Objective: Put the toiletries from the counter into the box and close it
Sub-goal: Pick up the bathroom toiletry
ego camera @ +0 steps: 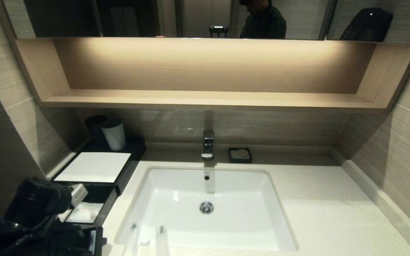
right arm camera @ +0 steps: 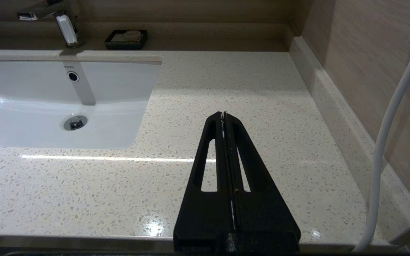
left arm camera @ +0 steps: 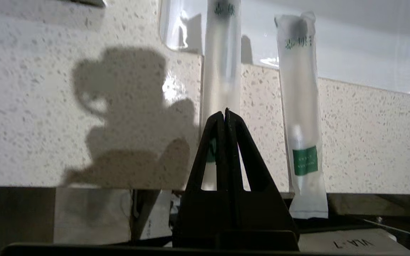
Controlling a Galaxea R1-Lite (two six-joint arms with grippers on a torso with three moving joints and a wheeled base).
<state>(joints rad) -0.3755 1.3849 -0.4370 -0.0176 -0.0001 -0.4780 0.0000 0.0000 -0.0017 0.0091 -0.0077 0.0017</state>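
Two long narrow pale packets [ego camera: 132, 238] [ego camera: 162, 239] lie side by side on the counter [ego camera: 333, 213] at the basin's front rim, their far ends over the basin [ego camera: 226, 220]. In the left wrist view my left gripper [left arm camera: 225, 112] is shut and empty, just before one long packet [left arm camera: 222, 71]; the other [left arm camera: 301, 117] lies beside it. My left arm [ego camera: 37, 202] is at the bottom left. The black box [ego camera: 93, 167] has its drawer pulled out, with a square packet [ego camera: 84, 214] inside. My right gripper [right arm camera: 224, 114] is shut and empty over the counter right of the basin.
A faucet [ego camera: 208, 144] and a small black dish [ego camera: 240, 155] stand behind the basin. A white cup [ego camera: 113, 134] and a black cup [ego camera: 94, 126] stand behind the box. A wooden shelf [ego camera: 208, 97] runs above. A white cable [right arm camera: 390, 121] hangs by the right wall.
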